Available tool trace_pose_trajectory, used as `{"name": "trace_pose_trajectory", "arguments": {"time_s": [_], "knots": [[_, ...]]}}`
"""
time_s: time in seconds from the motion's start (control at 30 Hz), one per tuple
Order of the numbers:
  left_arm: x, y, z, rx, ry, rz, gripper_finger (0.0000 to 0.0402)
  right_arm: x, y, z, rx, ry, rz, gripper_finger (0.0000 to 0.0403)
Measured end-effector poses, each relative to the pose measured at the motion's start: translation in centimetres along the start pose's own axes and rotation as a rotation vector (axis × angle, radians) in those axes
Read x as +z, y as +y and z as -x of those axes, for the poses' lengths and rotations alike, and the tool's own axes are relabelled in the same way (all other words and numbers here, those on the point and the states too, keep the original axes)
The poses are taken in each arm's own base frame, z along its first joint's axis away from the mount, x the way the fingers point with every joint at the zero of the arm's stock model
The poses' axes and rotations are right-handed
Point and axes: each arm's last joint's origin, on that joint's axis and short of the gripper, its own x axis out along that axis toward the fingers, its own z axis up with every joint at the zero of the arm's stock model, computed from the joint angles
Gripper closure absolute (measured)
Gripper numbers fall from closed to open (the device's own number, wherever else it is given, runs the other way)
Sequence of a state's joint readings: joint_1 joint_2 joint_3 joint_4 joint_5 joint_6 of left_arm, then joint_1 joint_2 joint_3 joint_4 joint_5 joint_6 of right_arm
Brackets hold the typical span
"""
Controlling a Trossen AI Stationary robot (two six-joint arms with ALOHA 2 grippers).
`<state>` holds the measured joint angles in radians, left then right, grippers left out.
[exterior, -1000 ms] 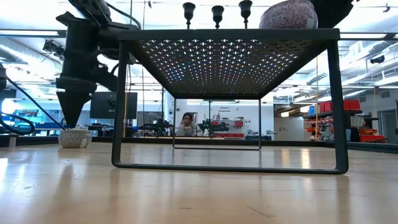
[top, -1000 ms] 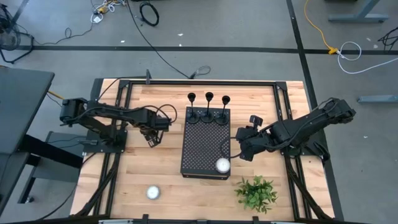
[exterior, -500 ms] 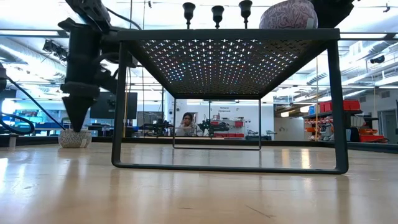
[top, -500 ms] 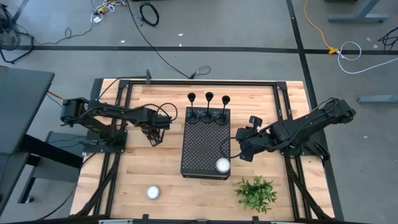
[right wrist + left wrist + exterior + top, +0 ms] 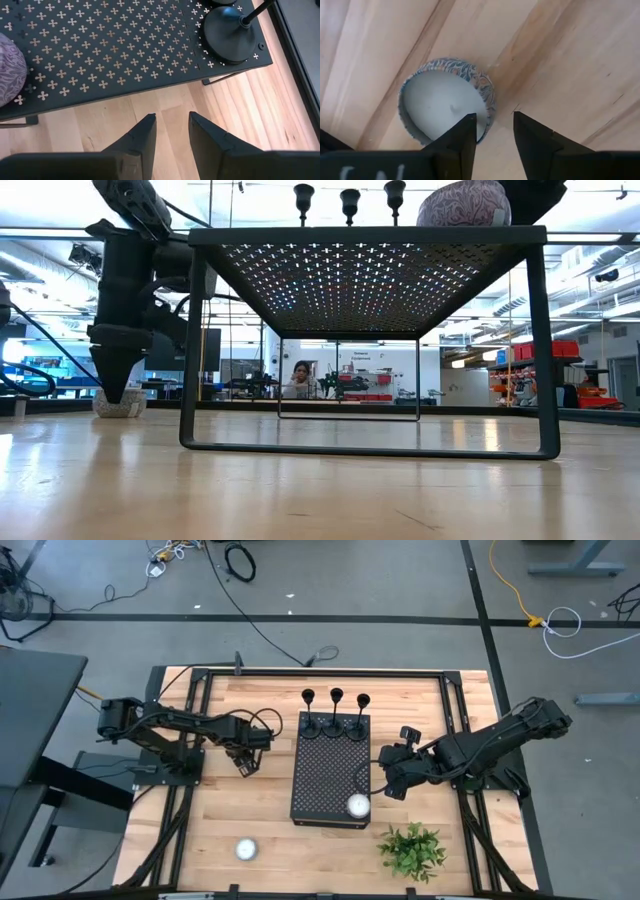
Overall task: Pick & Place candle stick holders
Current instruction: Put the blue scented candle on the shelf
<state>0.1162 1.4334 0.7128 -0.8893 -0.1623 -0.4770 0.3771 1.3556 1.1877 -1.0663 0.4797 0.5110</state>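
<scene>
The wooden desk (image 5: 250, 810) carries a black perforated box (image 5: 330, 770). The left arm reaches in from the desk's left side, its tool (image 5: 245, 762) pointing down, fingers slightly parted above a white tealight (image 5: 445, 107). The right tool (image 5: 388, 780) waits just right of the box, also slightly open and empty. Three candle stick holders (image 5: 336, 710) stand upright in a row on the box's far end. Another tealight (image 5: 358, 805) sits on the box's near corner, beside a small plant (image 5: 410, 850).

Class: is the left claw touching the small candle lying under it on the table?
Cannot tell. In the left wrist view the left claw hangs over the candle, one finger overlapping its rim, but neither contact nor gap shows plainly.
</scene>
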Motion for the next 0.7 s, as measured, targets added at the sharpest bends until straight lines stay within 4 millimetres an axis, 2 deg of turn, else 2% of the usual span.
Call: {"name": "trace_pose_trajectory", "arguments": {"time_s": [0.27,0.4,0.6,0.7], "knots": [[0.0,0.0,0.0,0.002,-0.001,-0.018,0.0341,0.2,0.1,0.0,0.011,-0.023,0.013,0.0289],[0.1,0.0,0.2,0.007,-0.002,-0.019,0.0363,0.3,0.1,0.0,0.013,-0.026,0.02,0.0289],[0.8,-0.1,1.5,0.007,-0.019,-0.045,0.0395,0.3,0.1,0.0,0.013,-0.026,0.021,0.0289],[1.2,-0.1,2.6,0.008,-0.01,-0.053,0.0398,0.3,0.1,0.0,0.013,-0.026,0.021,0.0289]]}}
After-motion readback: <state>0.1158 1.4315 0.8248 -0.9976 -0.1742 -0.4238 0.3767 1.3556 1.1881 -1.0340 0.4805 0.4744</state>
